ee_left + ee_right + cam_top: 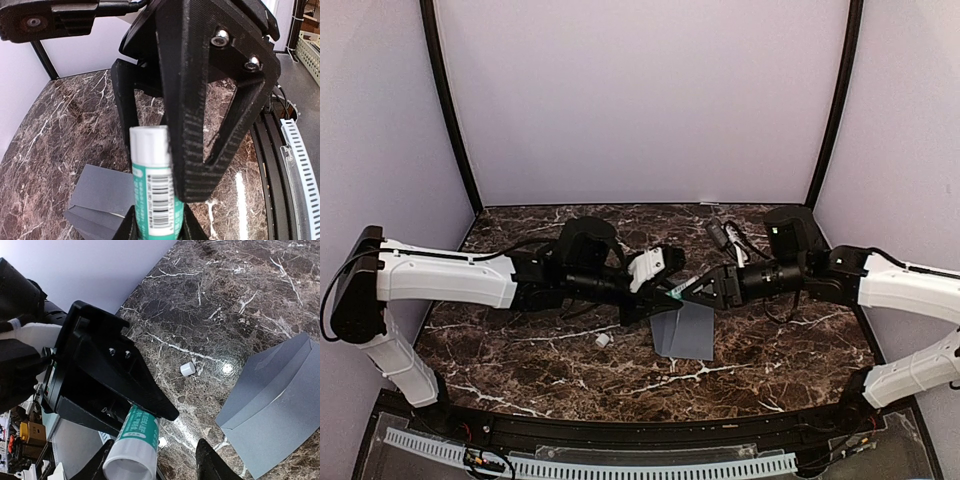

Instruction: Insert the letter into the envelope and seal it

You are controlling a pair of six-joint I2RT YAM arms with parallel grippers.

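Note:
The grey envelope (688,332) (100,192) (275,405) lies flat on the marble table, just below where the two grippers meet. The letter does not show in any view. My left gripper (665,288) (156,230) is shut on a green-and-white glue stick (152,185) (135,440), held above the table and pointing toward the right arm. My right gripper (702,290) (155,440) stands open around the stick's white end. The stick sits close to one finger, with a wide gap to the other.
A small white cap (603,340) (188,369) lies loose on the table left of the envelope. Pale walls close off the back and both sides. A black rail and a white slotted strip (590,465) run along the near edge.

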